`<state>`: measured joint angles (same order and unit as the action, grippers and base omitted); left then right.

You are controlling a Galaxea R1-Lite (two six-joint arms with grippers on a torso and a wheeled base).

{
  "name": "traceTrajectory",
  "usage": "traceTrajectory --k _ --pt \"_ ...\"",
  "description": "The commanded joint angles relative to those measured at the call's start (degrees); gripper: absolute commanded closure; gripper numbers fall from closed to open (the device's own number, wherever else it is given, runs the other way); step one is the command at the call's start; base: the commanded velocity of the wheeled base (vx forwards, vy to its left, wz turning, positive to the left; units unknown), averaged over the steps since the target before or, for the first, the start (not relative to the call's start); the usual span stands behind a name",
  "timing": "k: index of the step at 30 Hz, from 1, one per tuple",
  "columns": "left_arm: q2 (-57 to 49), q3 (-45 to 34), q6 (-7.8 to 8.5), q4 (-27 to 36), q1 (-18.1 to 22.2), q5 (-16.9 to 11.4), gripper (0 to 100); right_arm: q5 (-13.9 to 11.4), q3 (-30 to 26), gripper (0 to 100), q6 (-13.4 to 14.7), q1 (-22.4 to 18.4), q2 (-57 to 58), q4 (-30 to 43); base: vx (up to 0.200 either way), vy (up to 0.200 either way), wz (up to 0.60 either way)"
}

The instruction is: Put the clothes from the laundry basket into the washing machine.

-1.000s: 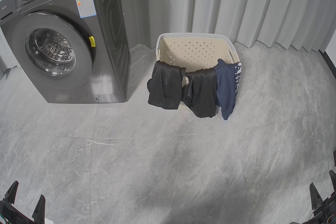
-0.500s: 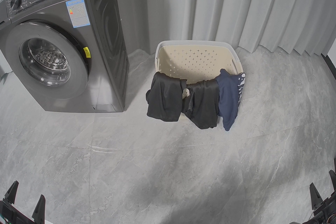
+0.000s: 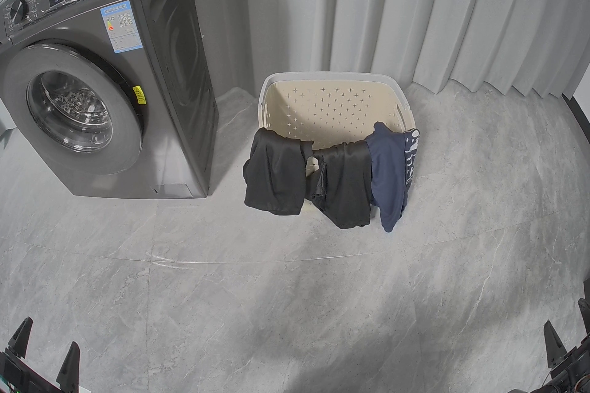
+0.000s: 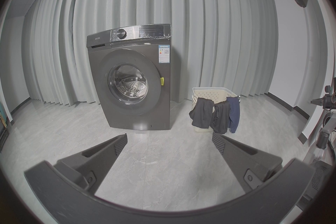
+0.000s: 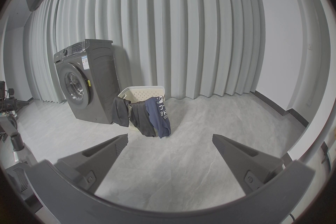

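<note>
The task is being judged as not yet begun in any visible way. No garment is being seen in or at the washing machine (image 3: 92, 105). Its round front door is appearing shut, so its opening is probably being left as a step before any loading. The machine is standing at the far left of the floor, backed by the curtain. The laundry basket (image 3: 332, 76) is standing to its right, parted from it by a strip of floor.

Three pieces of clothing are being carried over the basket's near rim and are hanging down its outer wall toward the floor. A black garment (image 3: 275, 170) is being draped on the left. A second black garment (image 3: 344, 182) is being draped in the middle, touching the first. A navy garment (image 3: 387, 173) is being draped on the right, overlapping the middle one. The basket's far inner wall is being shown bare, while its bottom is being partly hidden by the hanging clothes.

The left claw (image 4: 169, 135) and the right claw (image 5: 169, 135) are both being held wide apart, with nothing being gripped by either. Both are low and near, well apart from basket and machine.

All three garments are therefore being counted as left to move. The approach to the basket, the door's opening and each transfer are being judged as outstanding.
</note>
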<state>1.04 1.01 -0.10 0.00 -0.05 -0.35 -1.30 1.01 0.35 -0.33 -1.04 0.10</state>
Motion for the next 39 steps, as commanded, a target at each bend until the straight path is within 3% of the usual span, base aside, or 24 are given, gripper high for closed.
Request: traceTrajectory --k 1,6,12,21,36,39 --pt "-0.68 -1.01 -0.08 0.00 -0.04 0.00 0 -0.01 -1.01 0 0.00 -0.02 0.25 -0.01 0.000 0.000 0.00" --pt "-0.68 -1.01 -0.17 0.00 0.05 0.00 0 -0.01 -1.01 0 0.00 -0.02 0.25 -0.01 0.000 0.000 0.00" --pt "-0.68 -1.01 -0.08 0.00 -0.04 0.00 0 -0.01 -1.01 0 0.00 -0.02 0.25 -0.01 0.200 0.000 0.00" --pt "-0.68 -1.01 -0.17 0.00 -0.04 0.00 0 -0.01 -1.01 0 0.00 -0.02 0.25 -0.01 0.000 0.000 0.00" --pt "-0.77 -1.01 -0.08 0.00 -0.04 0.00 0 -0.01 -1.01 0 0.00 -0.02 0.25 -0.01 0.200 0.000 0.00" --pt "-0.68 -1.01 -0.08 0.00 -0.04 0.00 0 -0.01 -1.01 0 0.00 -0.02 0.25 -0.01 0.000 0.000 0.00"
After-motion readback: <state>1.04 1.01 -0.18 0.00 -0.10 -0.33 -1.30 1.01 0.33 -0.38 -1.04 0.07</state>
